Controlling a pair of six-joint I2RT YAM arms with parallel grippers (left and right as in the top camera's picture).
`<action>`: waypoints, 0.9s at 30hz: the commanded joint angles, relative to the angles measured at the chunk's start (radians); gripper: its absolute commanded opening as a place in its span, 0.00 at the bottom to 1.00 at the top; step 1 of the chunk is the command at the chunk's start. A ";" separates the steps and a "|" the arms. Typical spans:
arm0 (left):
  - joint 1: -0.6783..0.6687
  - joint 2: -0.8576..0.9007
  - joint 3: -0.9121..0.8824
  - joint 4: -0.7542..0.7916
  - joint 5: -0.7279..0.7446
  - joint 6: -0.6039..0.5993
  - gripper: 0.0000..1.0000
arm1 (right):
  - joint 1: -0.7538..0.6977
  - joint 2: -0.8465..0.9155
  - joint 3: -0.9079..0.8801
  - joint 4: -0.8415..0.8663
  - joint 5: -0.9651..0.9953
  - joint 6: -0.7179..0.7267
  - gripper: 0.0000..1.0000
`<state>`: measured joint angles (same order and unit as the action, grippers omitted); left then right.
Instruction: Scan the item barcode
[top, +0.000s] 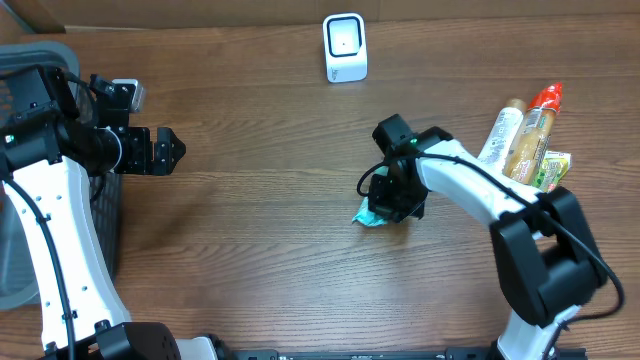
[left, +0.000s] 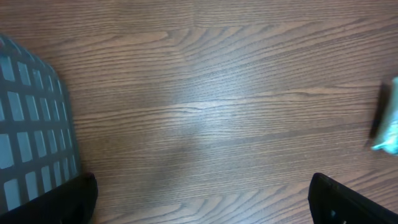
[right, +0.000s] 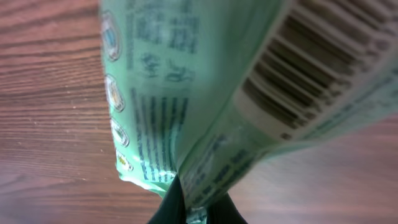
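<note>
Soft, even indoor light; crisp from above, blurred up close.

The overhead view is bright and sharp, with a pale sheen on the wooden table (top: 260, 230) and only faint, short shadows. The left wrist view is softer: a broad dull glare lies across the middle of the wood grain, and its right edge is smeared. In the right wrist view the green packet (right: 186, 93) sits too near the lens for focus, its small print blurred and the bars of the barcode (right: 305, 74) soft-edged.

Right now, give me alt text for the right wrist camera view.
A green packet fills the frame, pinched at its bottom edge by the right gripper, with its barcode facing the camera at upper right. A wooden table lies behind.
</note>
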<state>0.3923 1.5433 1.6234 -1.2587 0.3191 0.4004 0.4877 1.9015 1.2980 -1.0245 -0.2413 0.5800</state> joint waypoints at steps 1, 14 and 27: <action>-0.006 0.006 0.000 0.003 0.011 0.023 1.00 | 0.024 -0.121 0.126 -0.079 0.253 -0.077 0.04; -0.006 0.006 0.000 0.003 0.011 0.022 0.99 | 0.139 0.050 0.182 -0.443 0.906 -0.023 0.04; -0.006 0.006 0.000 0.003 0.011 0.023 0.99 | 0.211 0.180 0.182 -0.414 0.880 -0.098 0.23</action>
<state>0.3923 1.5433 1.6238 -1.2591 0.3191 0.4000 0.6544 2.0899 1.4731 -1.4643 0.7044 0.5255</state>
